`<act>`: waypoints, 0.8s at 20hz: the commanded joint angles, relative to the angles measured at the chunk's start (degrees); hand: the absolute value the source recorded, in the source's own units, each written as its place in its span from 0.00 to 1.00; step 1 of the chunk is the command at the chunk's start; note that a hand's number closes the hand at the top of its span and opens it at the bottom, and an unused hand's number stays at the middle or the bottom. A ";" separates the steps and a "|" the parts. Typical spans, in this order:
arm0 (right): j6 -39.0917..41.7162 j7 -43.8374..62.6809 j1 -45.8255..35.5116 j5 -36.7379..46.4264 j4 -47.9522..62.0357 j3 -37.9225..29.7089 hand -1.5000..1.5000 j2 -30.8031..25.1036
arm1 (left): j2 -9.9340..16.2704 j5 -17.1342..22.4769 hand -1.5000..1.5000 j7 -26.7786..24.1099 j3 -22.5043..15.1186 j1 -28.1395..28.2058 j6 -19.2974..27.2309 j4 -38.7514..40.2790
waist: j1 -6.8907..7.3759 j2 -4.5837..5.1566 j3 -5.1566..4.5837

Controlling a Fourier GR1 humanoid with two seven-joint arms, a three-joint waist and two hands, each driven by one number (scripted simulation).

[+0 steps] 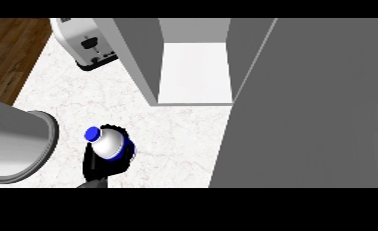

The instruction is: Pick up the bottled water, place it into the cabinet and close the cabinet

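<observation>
The bottled water (108, 142), white with a blue cap, is held at the lower left over the white marbled bench (170, 130), grasped by the left hand (103, 165), whose black fingers are curled round it and largely hidden beneath it. The cabinet (193, 70) is seen open behind, its door (303, 105) filling the right side. A toaster (85, 42) and a grey pot (22, 145) are cut off at the edges; the right hand is not shown.

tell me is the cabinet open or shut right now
Open. The cabinet shows its white inner shelf, and its door is swung wide at the right.
</observation>
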 commanded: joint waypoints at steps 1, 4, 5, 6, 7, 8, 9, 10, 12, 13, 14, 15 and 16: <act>0.47 -1.16 2.93 3.66 -3.19 1.23 0.00 -1.08 | 3.16 1.29 1.00 3.39 0.20 0.12 -1.83 -5.43 | 0.25 -0.05 0.05; 0.86 0.41 1.36 2.36 -3.86 0.29 0.00 -0.34 | -0.66 1.32 1.00 3.57 -6.27 2.98 2.75 -7.24 | 0.31 0.01 0.03; -0.86 2.98 -3.04 5.77 -1.89 2.08 0.00 2.66 | -0.67 0.38 1.00 6.24 -7.00 1.48 5.06 -11.15 | 0.48 -0.04 0.00; 0.13 1.24 2.24 4.04 -5.12 0.75 0.00 -1.52 | -0.68 1.17 1.00 8.42 -8.05 4.13 4.68 -15.39 | 0.35 -0.11 0.05; 1.09 2.71 2.30 1.62 -8.08 -1.30 0.00 -3.17 | 0.21 2.76 1.00 12.97 -5.65 2.83 1.66 -16.06 | 0.33 -0.10 0.06; 0.96 1.95 -1.29 1.51 -2.60 -1.24 0.00 0.93 | -0.68 3.00 1.00 9.61 -9.92 6.90 3.71 -17.75 | 0.54 0.00 0.03; -0.65 4.83 2.40 6.25 -9.66 1.96 0.00 -2.32 | -0.58 2.87 1.00 10.93 -8.33 9.61 0.29 -19.93 | 0.34 -0.26 0.02; -1.62 2.30 1.64 6.36 -5.58 3.07 0.00 -0.10 | -0.69 5.74 1.00 16.12 -9.90 8.04 4.00 -24.64 | 0.40 -0.21 0.04; -0.29 4.98 -1.12 4.21 -5.54 0.05 0.00 -0.22 | -0.70 5.38 1.00 17.81 -8.90 4.15 3.96 -22.71 | 0.32 -0.01 0.01; 0.22 2.94 -0.46 4.12 -5.05 0.78 0.00 -0.62 | -0.70 6.62 1.00 18.28 -11.80 8.64 5.17 -27.44 | 0.44 -0.07 0.03; -1.56 4.60 0.20 6.57 -6.70 2.90 0.00 -0.03 | -0.70 6.44 1.00 17.26 -15.69 8.46 9.11 -28.01 | 0.22 -0.14 0.01; 0.60 1.58 1.24 1.35 -6.16 -1.18 0.00 -2.16 | -0.70 6.99 1.00 21.51 -13.26 5.47 7.24 -27.63 | 0.19 -0.03 0.05; -0.24 7.57 -2.69 3.54 -6.83 -1.33 0.00 -0.23 | -0.40 5.65 1.00 21.40 -11.38 5.54 7.22 -30.01 | 0.42 -0.01 0.01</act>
